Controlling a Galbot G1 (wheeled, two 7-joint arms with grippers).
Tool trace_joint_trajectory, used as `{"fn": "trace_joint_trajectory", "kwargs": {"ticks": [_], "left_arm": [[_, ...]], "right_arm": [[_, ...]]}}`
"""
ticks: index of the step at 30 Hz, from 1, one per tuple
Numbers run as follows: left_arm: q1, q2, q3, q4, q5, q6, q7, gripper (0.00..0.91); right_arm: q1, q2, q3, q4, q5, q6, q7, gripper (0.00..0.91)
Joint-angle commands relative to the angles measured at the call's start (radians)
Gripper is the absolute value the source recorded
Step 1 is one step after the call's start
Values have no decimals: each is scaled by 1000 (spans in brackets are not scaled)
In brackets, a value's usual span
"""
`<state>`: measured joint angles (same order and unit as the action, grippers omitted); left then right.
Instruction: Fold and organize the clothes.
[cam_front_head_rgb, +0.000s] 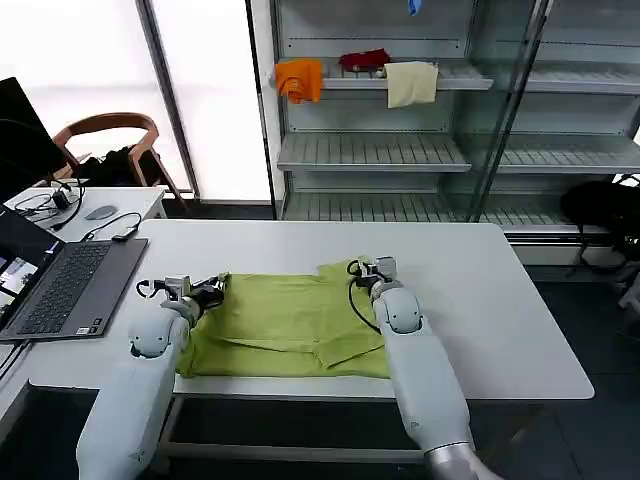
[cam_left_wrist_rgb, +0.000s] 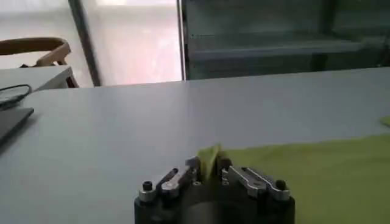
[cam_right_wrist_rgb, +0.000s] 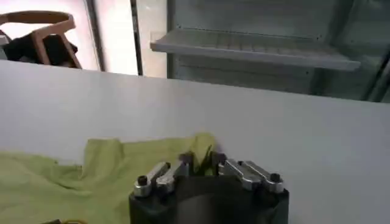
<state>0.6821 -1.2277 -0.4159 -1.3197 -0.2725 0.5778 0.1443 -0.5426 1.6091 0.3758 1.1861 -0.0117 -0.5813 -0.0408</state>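
Note:
The clothes, one lime yellow-green T-shirt (cam_front_head_rgb: 290, 325), lie partly folded on the white table (cam_front_head_rgb: 500, 310), reaching to its front edge. My left gripper (cam_front_head_rgb: 216, 288) is at the shirt's far left corner, shut on a pinch of the fabric (cam_left_wrist_rgb: 208, 159). My right gripper (cam_front_head_rgb: 366, 268) is at the far right corner, shut on the shirt's edge (cam_right_wrist_rgb: 203, 149). Both corners are held just above the table top. The shirt (cam_right_wrist_rgb: 55, 176) spreads low to the left of the right gripper, with a sleeve bump beside it.
An open laptop (cam_front_head_rgb: 60, 285) with cables sits at the table's left end. Behind the table stands a shelf unit (cam_front_head_rgb: 400, 150) with orange (cam_front_head_rgb: 300, 78), red (cam_front_head_rgb: 365, 60) and cream (cam_front_head_rgb: 411, 83) cloths. A wooden chair (cam_front_head_rgb: 105, 135) stands far left.

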Motion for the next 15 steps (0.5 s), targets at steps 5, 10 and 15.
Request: {"fn": "trace_joint_trajectory", "kwargs": {"ticks": [5, 10, 15], "left_arm": [[-1, 9, -17, -43, -81, -11, -12, 0], [22, 19, -32, -90, -108, -15, -16, 0], [71, 41, -49, -155, -137, -10, -6, 0]], "right_arm": [[-24, 48, -6, 125, 61, 0, 8, 0], [-83, 13, -25, 238, 127, -3, 35, 0], [-179, -11, -42, 378, 125, -5, 50, 0]]}}
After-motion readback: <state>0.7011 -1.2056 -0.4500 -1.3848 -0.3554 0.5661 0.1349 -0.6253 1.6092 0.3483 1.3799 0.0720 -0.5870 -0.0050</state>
